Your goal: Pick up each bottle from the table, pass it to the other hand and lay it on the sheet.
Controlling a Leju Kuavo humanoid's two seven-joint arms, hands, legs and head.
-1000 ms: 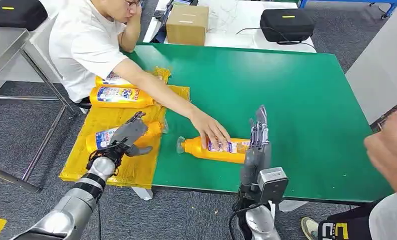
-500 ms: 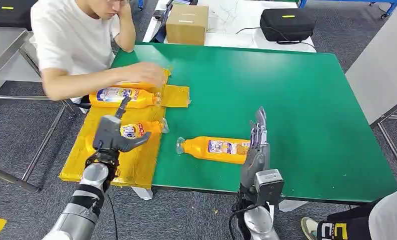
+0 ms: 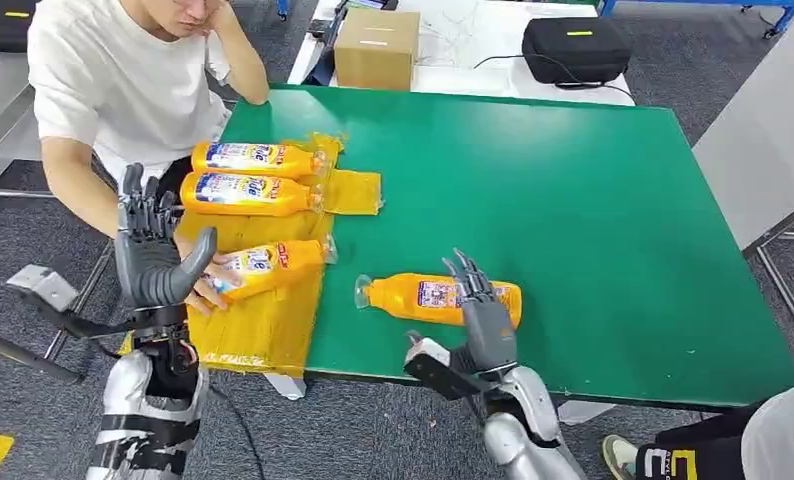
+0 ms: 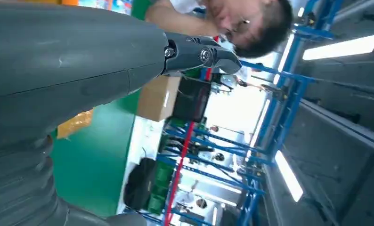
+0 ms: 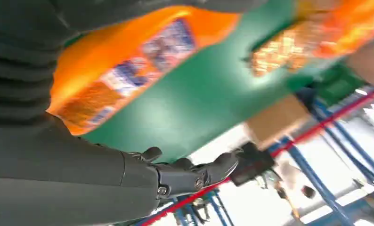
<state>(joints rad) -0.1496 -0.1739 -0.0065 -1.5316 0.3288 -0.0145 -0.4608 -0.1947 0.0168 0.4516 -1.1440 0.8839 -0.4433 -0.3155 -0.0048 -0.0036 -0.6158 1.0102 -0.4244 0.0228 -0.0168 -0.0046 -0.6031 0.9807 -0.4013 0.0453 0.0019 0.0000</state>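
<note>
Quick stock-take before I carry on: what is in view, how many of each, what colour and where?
bottles on the sheet: three, orange, lying on their sides
bottle on the table: one, orange, near edge, under the right hand
sheet: one, yellow, table's left end
table: one, green
cardboard box: one, brown, beyond the table
bags: two, black, at the back
people: several, one in a white shirt with a hand on the nearest sheet bottle
left hand: raised, fingers spread
right hand: over the table bottle
</note>
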